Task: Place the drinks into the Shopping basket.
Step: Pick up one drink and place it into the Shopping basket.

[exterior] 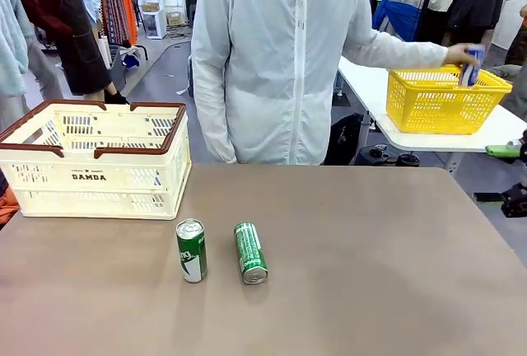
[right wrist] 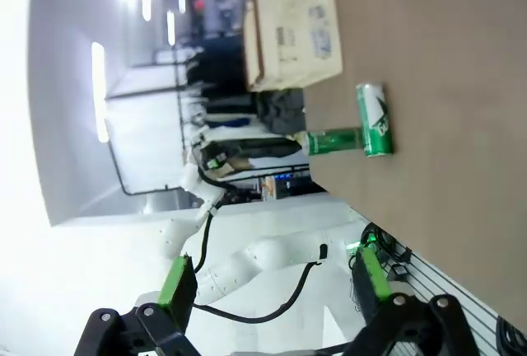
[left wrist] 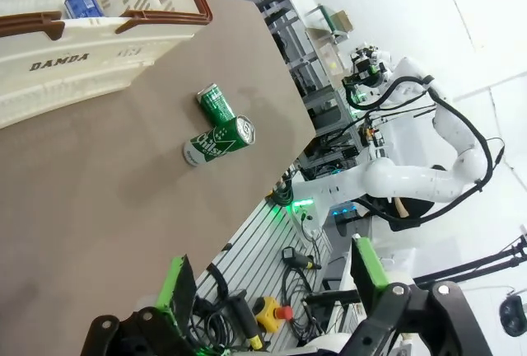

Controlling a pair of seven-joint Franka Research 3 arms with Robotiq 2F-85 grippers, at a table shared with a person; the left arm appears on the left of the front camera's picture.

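Note:
Two green drinks are on the brown table: one can [exterior: 191, 250] looks upright, the other [exterior: 249, 252] lies on its side just right of it. Both cans [left wrist: 217, 125] also show in the left wrist view, and again [right wrist: 362, 129] in the right wrist view. The Shopping basket [exterior: 95, 177] stands at the table's far left; a blue can-like thing [left wrist: 82, 2] shows over its rim. A person's hand holds a blue can [exterior: 473, 66] at the yellow basket. My left gripper [left wrist: 272, 278] and right gripper [right wrist: 273, 280] are open, empty and far from the cans.
A person in a white jacket [exterior: 280, 59] stands at the table's far edge. The yellow mesh basket [exterior: 445, 99] sits on a separate white table at the back right. The table's right half [exterior: 395, 257] is bare.

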